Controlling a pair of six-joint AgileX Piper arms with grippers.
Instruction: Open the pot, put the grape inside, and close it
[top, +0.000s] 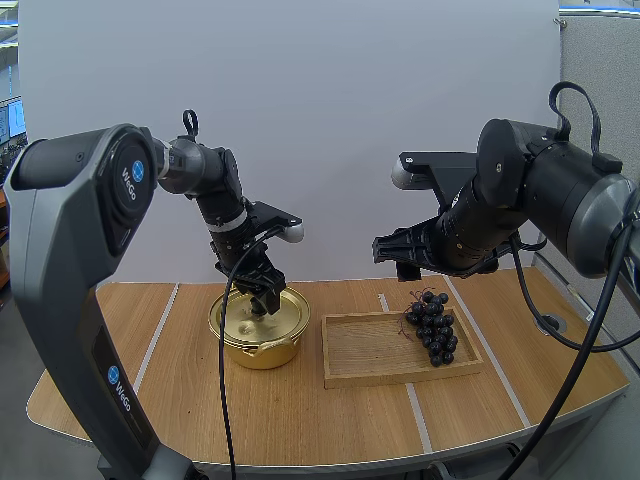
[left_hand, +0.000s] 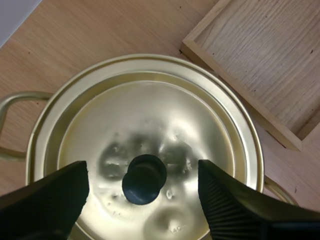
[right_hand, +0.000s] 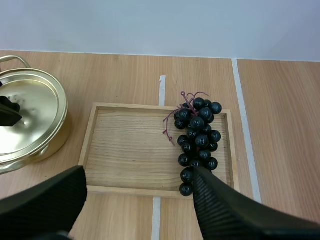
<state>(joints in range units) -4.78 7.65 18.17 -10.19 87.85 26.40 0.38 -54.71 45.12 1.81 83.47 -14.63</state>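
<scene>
The gold pot (top: 262, 338) stands left of the counter's (top: 300, 420) middle, nearer the far edge than the near one. Its lid (left_hand: 150, 110) is on, so the inside is hidden. The left tool (left_hand: 142, 172) hangs straight over it, its two fingers (left_hand: 50, 200) spread wide with the lid's black knob (left_hand: 144, 179) between them. Bare lid shows on either side of the knob, and neither finger touches it. In the high view the tool covers the knob, and I cannot tell how far above the lid the tips sit. One loop handle (left_hand: 27, 93) of the pot runs out of the left wrist view.

The wooden tray (right_hand: 125, 150) lies just beside the pot, toward the counter's right edge. The grapes (right_hand: 197, 137) lie in it at its right end, stem pointing to the far edge. The right tool (right_hand: 139, 175) hangs in the air well above the tray, fingers spread and gripping nothing. One of them hides part of the lowest grapes. In the high view its tips merge with the dark arm and are hard to pick apart.
</scene>
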